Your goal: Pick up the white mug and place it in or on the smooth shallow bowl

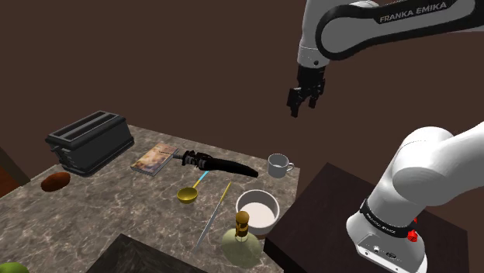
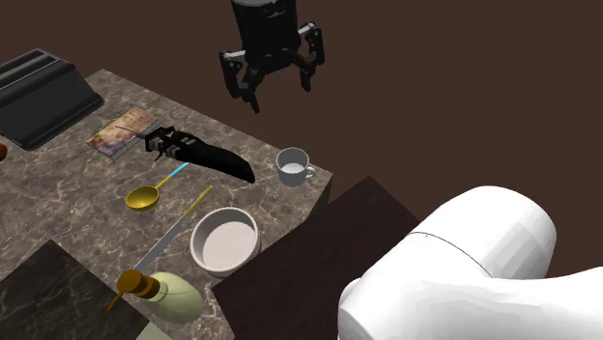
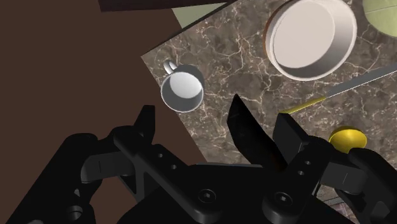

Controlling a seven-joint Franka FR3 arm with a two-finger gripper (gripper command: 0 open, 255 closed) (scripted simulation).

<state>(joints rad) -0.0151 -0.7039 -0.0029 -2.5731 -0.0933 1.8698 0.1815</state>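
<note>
in the shoulder view the white mug (image 1: 278, 164) sits well below the gripper (image 1: 304, 108), toward 7 o'clock (jaws apart, holding nothing).

Clutter on a dark marbled counter (image 1: 93, 217)

A black two-slot toaster (image 1: 89, 141) stands towards the shoulder view's left, with a brown rounded lump (image 1: 55, 181) near it by the counter's edge. A thin book (image 1: 155, 157) lies flat beside the toaster, and a black knife-like tool (image 1: 225, 165) lies just beside the book. Nearer the camera lie a small gold scoop (image 1: 187, 194) on a blue handle and a long thin rod (image 1: 213, 215) with a yellow end. A pale green bottle (image 1: 242, 242) with a brown cap sits at the near edge.
</note>
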